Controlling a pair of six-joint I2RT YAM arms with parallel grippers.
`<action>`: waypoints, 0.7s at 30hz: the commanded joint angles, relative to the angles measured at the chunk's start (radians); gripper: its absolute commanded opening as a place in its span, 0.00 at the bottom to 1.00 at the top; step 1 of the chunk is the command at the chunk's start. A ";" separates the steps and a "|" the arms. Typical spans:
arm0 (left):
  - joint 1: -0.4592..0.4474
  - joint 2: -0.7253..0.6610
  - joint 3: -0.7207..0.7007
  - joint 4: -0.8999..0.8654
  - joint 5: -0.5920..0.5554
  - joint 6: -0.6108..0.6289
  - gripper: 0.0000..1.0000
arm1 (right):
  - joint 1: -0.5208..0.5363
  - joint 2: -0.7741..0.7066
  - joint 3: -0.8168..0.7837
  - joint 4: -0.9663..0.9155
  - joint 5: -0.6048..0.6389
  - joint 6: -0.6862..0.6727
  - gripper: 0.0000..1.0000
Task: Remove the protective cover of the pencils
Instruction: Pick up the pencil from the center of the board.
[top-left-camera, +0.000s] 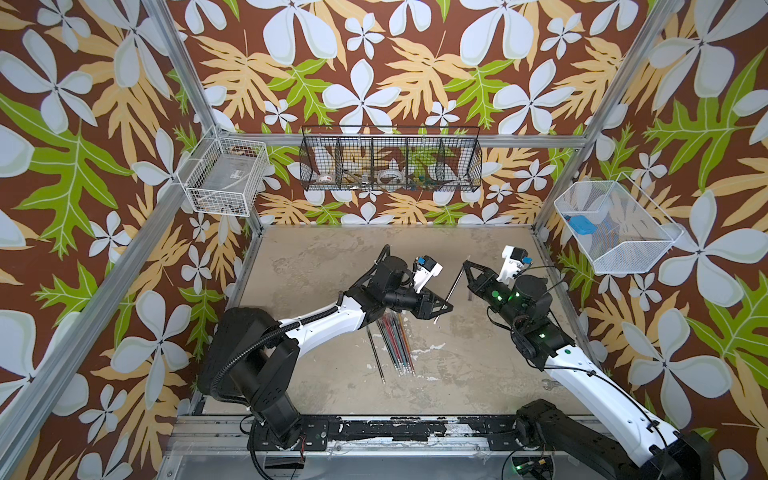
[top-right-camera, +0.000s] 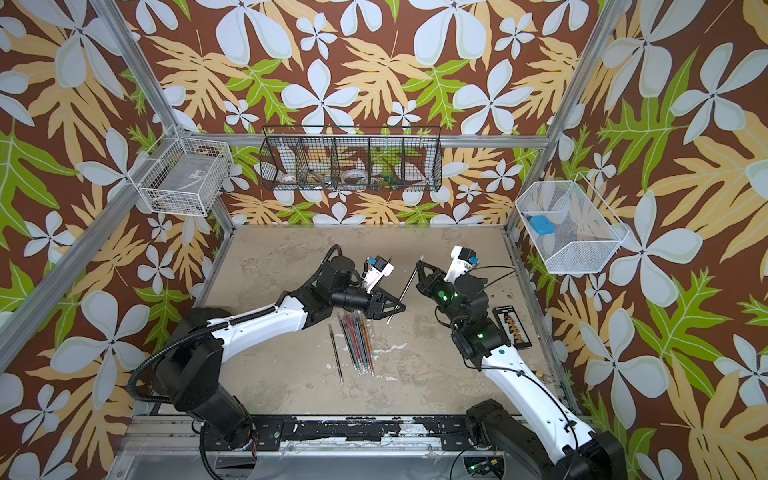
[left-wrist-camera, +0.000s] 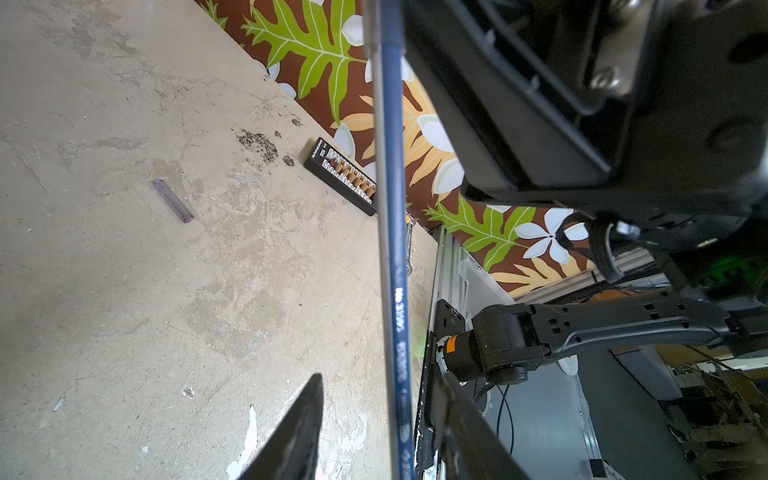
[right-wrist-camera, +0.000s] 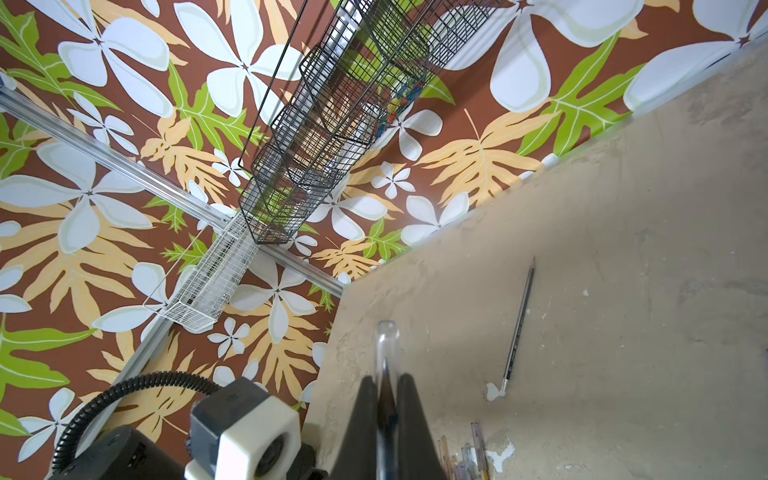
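Observation:
A blue pencil (top-left-camera: 455, 282) hangs slanted above the table between both arms. My right gripper (right-wrist-camera: 387, 380) is shut on its far end, pinching the clear protective cover (right-wrist-camera: 387, 345), which sticks out past the fingertips with the pencil's point inside. My left gripper (left-wrist-camera: 382, 390) is open around the lower shaft of the blue pencil (left-wrist-camera: 392, 249), with a gap on each side. The other pencils (top-left-camera: 395, 340) lie bundled on the table below the left gripper (top-left-camera: 448, 306), and a black one (top-left-camera: 375, 353) lies apart beside them. One loose cover (left-wrist-camera: 173, 200) lies on the table.
A black tray of brass bits (top-right-camera: 512, 326) lies by the right wall, with a small wrench (top-left-camera: 548, 384) near the right arm. Wire baskets hang on the walls: white (top-left-camera: 224, 183), black (top-left-camera: 390, 160) and a mesh one (top-left-camera: 615, 228).

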 joint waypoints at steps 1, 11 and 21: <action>0.000 0.005 0.010 -0.004 0.007 0.005 0.35 | 0.001 0.006 0.002 0.044 -0.002 0.006 0.00; 0.000 0.016 0.082 -0.205 -0.143 0.127 0.00 | -0.008 0.009 0.057 -0.113 0.021 -0.102 0.12; 0.000 0.065 0.209 -0.465 -0.306 0.285 0.00 | -0.352 -0.053 0.019 -0.324 -0.616 -0.387 0.44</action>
